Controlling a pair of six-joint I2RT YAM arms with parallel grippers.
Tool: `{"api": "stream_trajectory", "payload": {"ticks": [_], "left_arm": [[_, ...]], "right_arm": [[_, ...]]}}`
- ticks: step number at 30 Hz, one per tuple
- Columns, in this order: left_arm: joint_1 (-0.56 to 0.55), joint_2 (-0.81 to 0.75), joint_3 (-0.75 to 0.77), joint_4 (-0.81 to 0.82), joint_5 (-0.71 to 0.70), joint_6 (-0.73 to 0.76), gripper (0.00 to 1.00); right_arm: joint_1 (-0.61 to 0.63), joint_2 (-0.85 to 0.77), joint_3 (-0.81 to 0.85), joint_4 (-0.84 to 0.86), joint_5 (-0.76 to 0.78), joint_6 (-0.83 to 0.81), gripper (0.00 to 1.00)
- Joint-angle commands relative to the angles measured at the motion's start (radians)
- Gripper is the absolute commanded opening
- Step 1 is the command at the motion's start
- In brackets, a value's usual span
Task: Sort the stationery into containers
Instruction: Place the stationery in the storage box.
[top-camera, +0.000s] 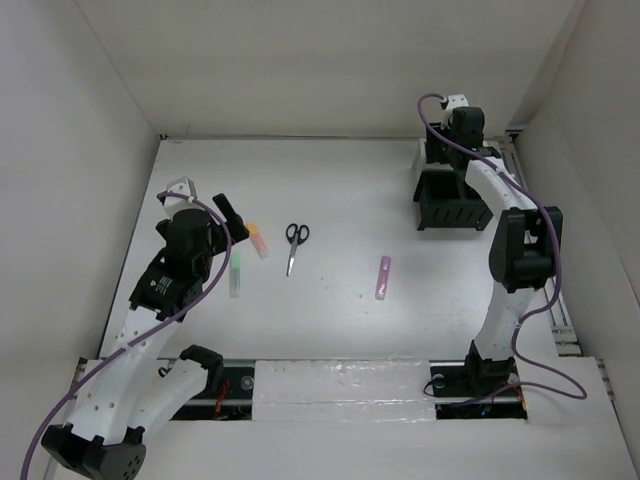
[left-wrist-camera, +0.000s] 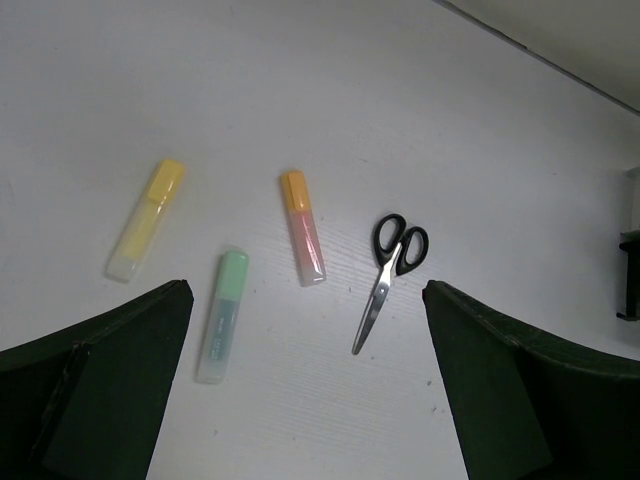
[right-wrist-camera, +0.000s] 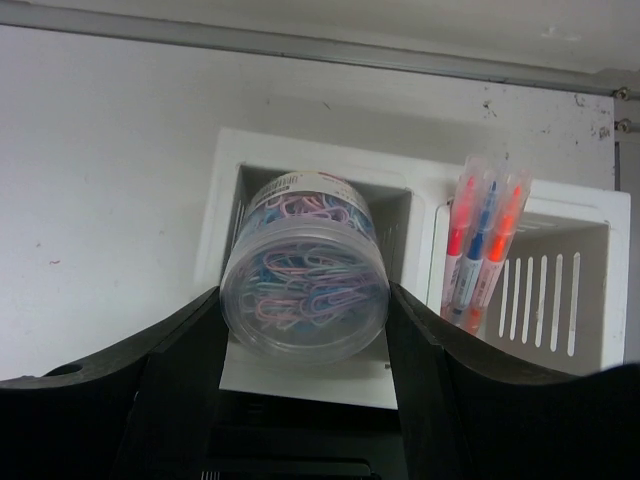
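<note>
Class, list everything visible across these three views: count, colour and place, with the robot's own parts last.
yellow highlighter: one, yellow, table, leftmost.
green highlighter: one, green, right of the yellow one.
orange highlighter: one, orange cap, right of the green one.
scissors: one, black handles, right of the orange one.
purple highlighter: one, pinkish purple, mid-table, alone.
black organiser: one, black, far right.
white box: one, white, beside the organiser.
jar of paper clips: one, clear, pastel clips, at the box's left compartment.
pens: three, red, blue, orange, right compartment.
left tool: one, black, open above the highlighters.
right tool: one, black, closed on the jar.
</note>
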Motion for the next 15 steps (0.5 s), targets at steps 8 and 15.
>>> {"api": "stream_trajectory", "payload": {"ticks": [8, 15], "left_arm": [[0.002, -0.016, 0.023, 0.015, 0.0, 0.008, 1.0], [0.002, -0.016, 0.023, 0.015, 0.0, 0.008, 1.0]], "right_arm": [[-0.011, -0.035, -0.01, 0.055, -0.016, 0.012, 0.0], [-0.011, -0.078, -0.03, 0.055, -0.006, 0.021, 0.0]]}}
